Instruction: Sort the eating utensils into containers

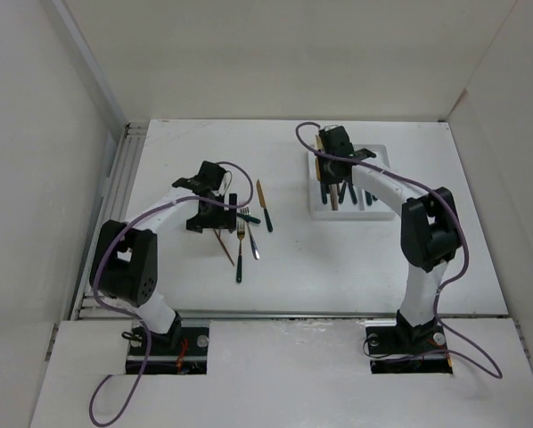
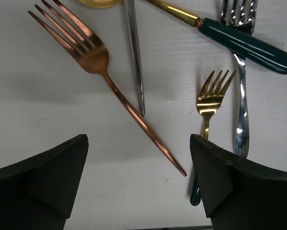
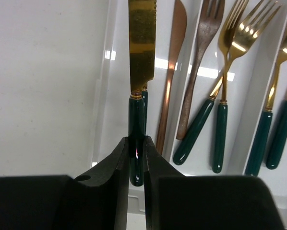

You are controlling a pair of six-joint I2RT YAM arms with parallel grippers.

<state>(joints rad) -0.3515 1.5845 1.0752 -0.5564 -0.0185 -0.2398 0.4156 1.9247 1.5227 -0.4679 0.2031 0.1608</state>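
Your right tool (image 3: 136, 143) is clamped shut on the dark teal handle of a gold knife (image 3: 142, 48), its two fingers (image 3: 112, 172) pressed flat against either side of the handle with no gap left. The knife points straight away from the tool over the leftmost compartment of the white tray (image 3: 111, 72), and a second teal handle shows just behind it. You cannot tell whether the held knife touches the tray floor. Beside it in the tray lie a copper knife (image 3: 174, 57) and a dull brown fork (image 3: 203, 57), then two gold forks (image 3: 239, 43) with teal handles that cross at their necks. From above, the tray (image 1: 380, 156) sits just right of the middle of the counter (image 1: 382, 267), with the right tool (image 1: 333, 147) over its far left corner. Your left tool (image 2: 138, 139) is spread wide and grips nothing. The thin end of a copper fork (image 2: 93, 52) lies on the counter in the gap between its fingers. A small gold fork (image 2: 211, 96) runs under the edge of one finger, with a silver fork (image 2: 242, 115) just beside it. A teal-handled spoon (image 2: 249, 43) lies across the silver fork, and a silver handle (image 2: 135, 57) ends near the copper fork's stem.
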